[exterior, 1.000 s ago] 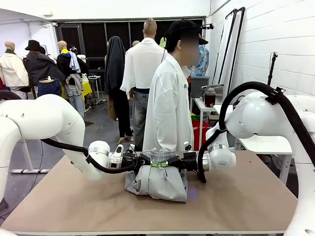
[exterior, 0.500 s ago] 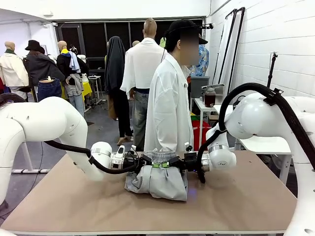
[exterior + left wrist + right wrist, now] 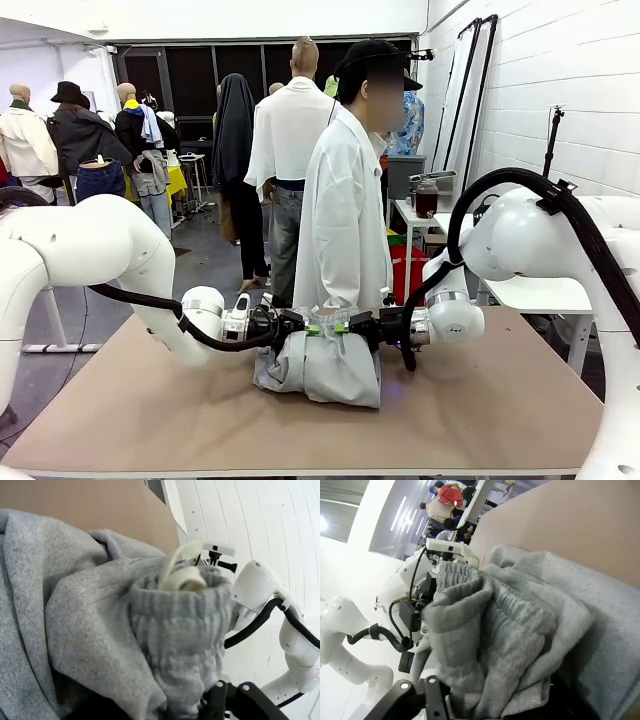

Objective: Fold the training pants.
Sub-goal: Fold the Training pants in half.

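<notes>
On the middle of the brown table (image 3: 480, 410), the training pants (image 3: 325, 365) lie folded into a thick grey bundle, with the gathered waistband on top toward the far side. The left gripper (image 3: 305, 327) comes in low from the left and the right gripper (image 3: 348, 326) from the right, and they meet just above the waistband, green pads close to each other. From the front, both pairs of jaws look partly parted, with the pads at the top edge of the fabric; whether either has hold of the cloth cannot be told. In the left wrist view the ribbed waistband (image 3: 182, 630) stands up right before the camera with a pale drawstring (image 3: 182, 577) curling out of it. A person in a white coat (image 3: 343, 215) stands at the far edge of the table, just behind the bundle.
</notes>
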Available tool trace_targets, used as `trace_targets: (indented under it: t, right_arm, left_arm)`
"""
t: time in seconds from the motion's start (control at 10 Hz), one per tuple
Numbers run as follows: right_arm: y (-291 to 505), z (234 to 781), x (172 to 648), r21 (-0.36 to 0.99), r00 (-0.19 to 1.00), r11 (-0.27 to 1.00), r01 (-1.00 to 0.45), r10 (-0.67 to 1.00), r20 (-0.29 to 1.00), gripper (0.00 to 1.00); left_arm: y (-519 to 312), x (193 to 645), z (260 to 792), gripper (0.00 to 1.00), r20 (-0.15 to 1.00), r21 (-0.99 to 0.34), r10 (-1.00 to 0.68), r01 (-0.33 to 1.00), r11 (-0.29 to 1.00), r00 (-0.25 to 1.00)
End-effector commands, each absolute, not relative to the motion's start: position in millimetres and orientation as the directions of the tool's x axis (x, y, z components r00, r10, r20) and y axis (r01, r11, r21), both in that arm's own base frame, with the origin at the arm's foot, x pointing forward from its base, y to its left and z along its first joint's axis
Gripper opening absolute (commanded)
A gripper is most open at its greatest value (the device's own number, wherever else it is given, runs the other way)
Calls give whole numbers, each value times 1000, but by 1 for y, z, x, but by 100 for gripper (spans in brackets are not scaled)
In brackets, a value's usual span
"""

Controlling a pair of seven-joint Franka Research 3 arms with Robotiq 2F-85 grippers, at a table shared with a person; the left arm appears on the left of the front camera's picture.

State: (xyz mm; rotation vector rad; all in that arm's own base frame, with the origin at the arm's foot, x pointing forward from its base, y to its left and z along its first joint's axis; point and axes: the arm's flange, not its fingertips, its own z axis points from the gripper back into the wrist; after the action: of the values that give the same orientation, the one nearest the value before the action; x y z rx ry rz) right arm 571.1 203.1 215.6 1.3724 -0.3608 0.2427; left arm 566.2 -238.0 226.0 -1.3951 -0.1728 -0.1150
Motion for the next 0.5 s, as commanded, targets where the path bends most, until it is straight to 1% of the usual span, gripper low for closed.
trace_targets:
  t: [0.0, 0.2, 0.4]
  right_arm:
    - [195, 224, 569, 912, 929, 238, -335, -77, 362, 100]
    - [181, 237, 568, 903, 934, 299, -309, -83, 347, 100]
    - [166, 253, 564, 888, 934, 352, -296, -85, 346, 100]
  left_arm:
    - [-228, 559, 226, 100, 179, -965, 63, 162, 207, 982]
    - [-218, 554, 236, 100, 190, -960, 82, 168, 222, 978]
    - [-190, 541, 255, 100, 218, -952, 142, 178, 251, 966]
